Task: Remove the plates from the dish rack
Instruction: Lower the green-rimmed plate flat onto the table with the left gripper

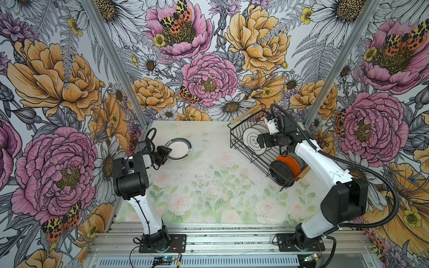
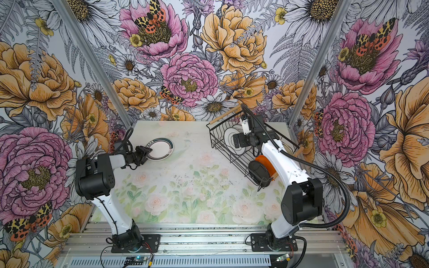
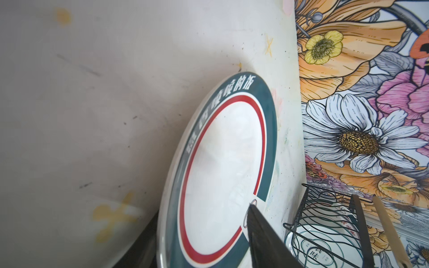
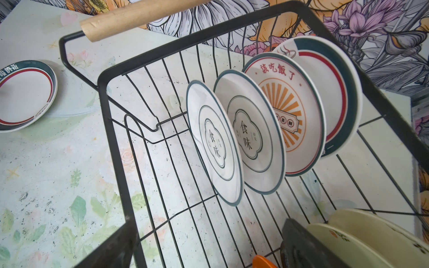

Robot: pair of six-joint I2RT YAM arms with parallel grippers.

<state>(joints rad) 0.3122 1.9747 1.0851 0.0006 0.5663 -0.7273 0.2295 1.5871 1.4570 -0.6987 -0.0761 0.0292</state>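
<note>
My left gripper (image 1: 168, 152) straddles the teal-rimmed plate (image 1: 181, 149) lying at ten o'clock, grip unclear; my right gripper (image 1: 260, 142) gapes over the two-o'clock dish rack (image 4: 105, 116), seemingly ready to pick.

plates on worktop (image 1: 209, 185): 1 teal-rimmed (image 1: 180, 148) | plates in dish rack (image 4: 113, 148), visible: 8 – dark-rimmed white 2 (image 4: 213, 143) (image 4: 250, 137), sunburst 1 (image 4: 290, 111), teal-banded 1 (image 4: 336, 92), cream 2 (image 4: 348, 246) (image 4: 371, 222), orange 1 (image 1: 289, 162), black 1 (image 1: 282, 171)

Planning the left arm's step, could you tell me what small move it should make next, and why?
Probably back the left gripper off the teal-rimmed plate: it lies on the table, outside the dish rack, its rim between the fingers.
</note>
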